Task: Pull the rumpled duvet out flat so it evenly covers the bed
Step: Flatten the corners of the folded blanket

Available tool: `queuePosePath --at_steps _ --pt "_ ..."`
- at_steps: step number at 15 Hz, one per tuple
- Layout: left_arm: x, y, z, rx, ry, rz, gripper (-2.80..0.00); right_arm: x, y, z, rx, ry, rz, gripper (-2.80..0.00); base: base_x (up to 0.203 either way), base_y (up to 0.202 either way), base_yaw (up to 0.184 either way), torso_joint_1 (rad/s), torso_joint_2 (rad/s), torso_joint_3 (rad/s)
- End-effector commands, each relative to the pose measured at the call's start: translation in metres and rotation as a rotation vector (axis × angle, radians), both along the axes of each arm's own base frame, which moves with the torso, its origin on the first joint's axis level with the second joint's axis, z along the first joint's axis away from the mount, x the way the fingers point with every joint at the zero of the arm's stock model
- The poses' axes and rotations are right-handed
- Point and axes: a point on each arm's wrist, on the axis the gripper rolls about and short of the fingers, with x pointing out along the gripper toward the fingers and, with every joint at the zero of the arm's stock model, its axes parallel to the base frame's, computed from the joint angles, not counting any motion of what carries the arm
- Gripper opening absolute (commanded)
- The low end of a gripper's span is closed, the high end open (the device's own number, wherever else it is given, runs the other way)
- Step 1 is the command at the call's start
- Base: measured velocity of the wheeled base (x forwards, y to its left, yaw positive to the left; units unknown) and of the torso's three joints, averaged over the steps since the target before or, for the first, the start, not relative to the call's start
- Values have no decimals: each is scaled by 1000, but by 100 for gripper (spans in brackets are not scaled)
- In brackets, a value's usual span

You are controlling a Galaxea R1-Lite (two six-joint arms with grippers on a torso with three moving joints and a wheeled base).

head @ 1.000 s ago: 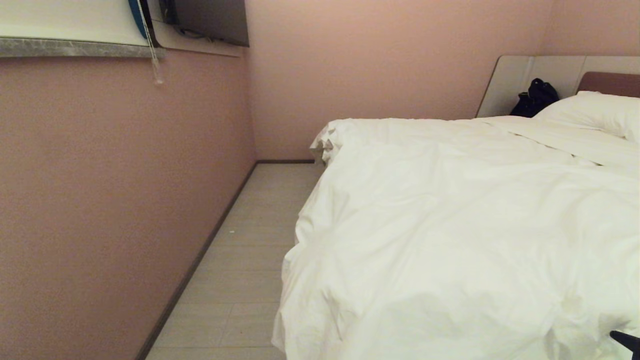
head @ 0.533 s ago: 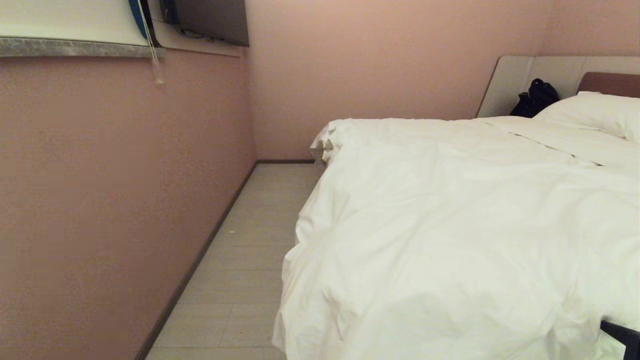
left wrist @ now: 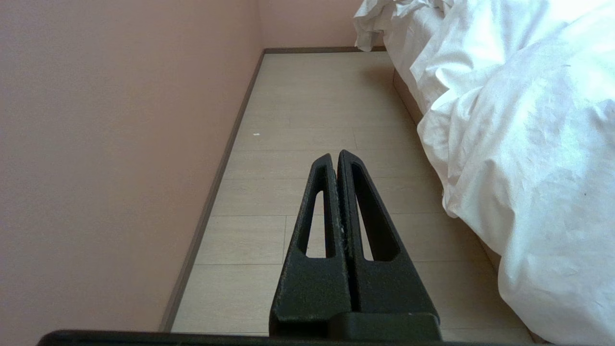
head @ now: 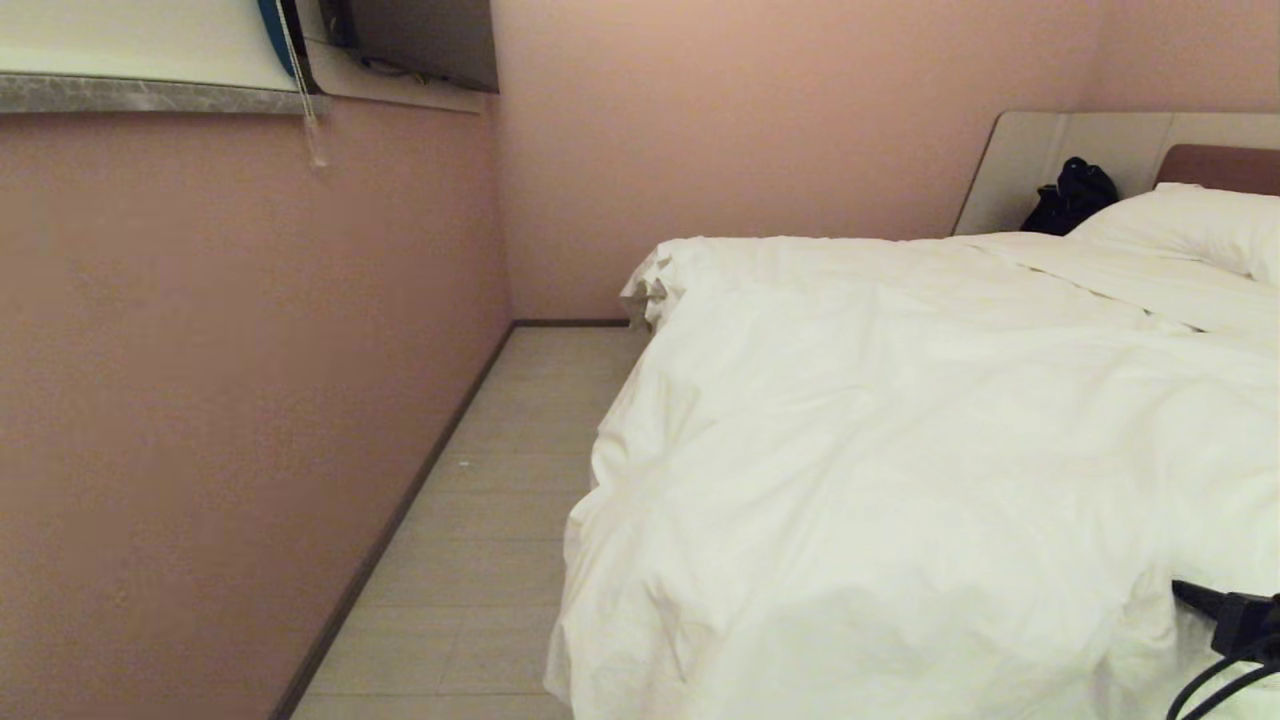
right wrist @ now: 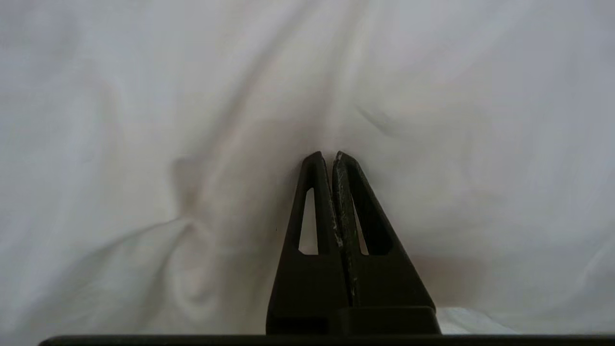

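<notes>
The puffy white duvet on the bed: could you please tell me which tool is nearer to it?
Right. The right tool points at the puffy white duvet close up; the left tool hangs over floor beside it.

Pink walls (head: 250, 400) are met at the far corner, and a dark skirting board (head: 400, 520) is run along their base. Pale floorboards (head: 480, 560) are laid on the left. A grey marble ledge (head: 150, 95) is set high up at the far left.

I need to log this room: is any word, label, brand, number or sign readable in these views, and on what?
None: no text is readable in any view.
The duvet, pillow, walls, floor and dark bag by the headboard show no lettering.
</notes>
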Motion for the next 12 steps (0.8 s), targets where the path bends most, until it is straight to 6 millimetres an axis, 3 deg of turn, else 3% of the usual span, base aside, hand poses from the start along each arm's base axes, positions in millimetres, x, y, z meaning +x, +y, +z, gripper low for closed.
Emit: queuePosePath --at_steps 1,5,12 --pt "0 0 0 0 1 0 -280 3 -3 -20 44 82 -73 -280 0 0 0 0 0 0" --pt "0 0 0 0 0 0 -280 -2 -10 -51 9 194 -91 -280 0 0 0 0 0 0" --pt "0 0 0 0 1 0 -280 -21 -21 -88 -58 267 -125 -280 0 0 0 0 0 0"
